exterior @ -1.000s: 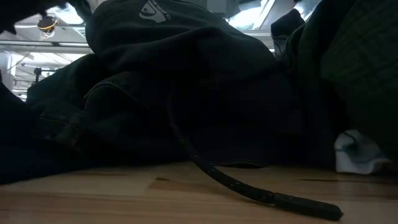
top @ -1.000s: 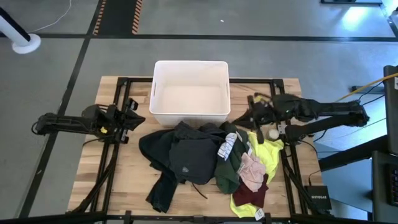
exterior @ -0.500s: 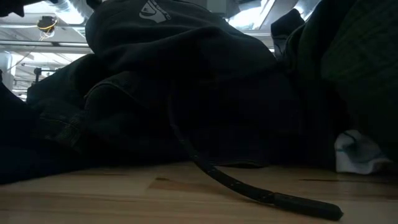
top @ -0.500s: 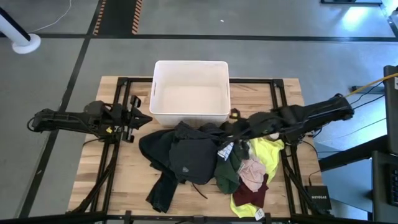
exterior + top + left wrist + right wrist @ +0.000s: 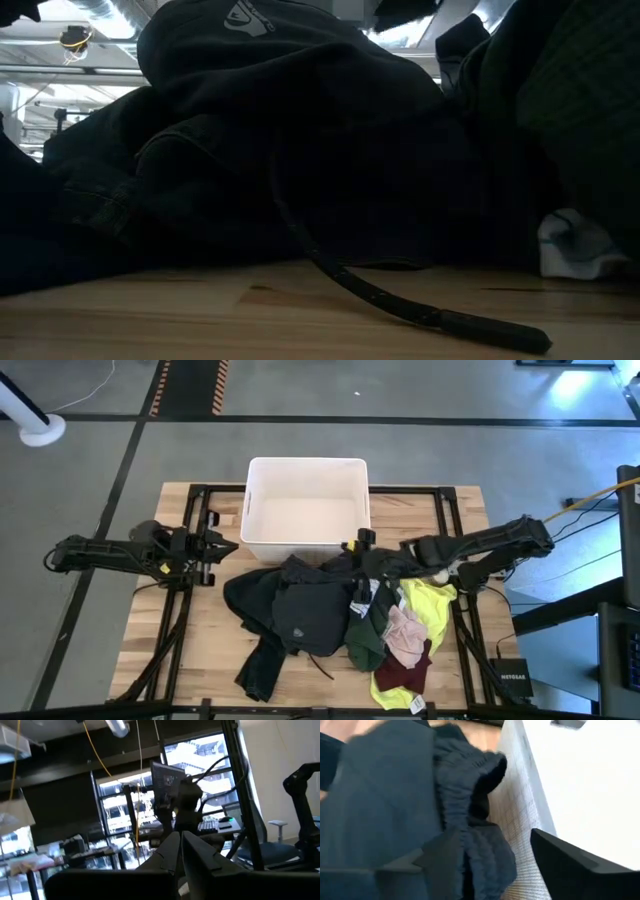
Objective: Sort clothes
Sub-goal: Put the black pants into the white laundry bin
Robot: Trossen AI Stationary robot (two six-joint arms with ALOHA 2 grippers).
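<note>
My right gripper reaches over the top of the clothes, its fingers spread wide apart around a ribbed, gathered fold of dark fabric right beside the white bin's gridded plastic wall. The heap of soft, crumpled garments lies mid-bench, against the bin's near side: black, dark green, neon yellow, pale pink, maroon. My left gripper waits at the bench's left edge, fingers pressed together.

free: left table edge | blocked: clothes heaped against bin front wall
</note>
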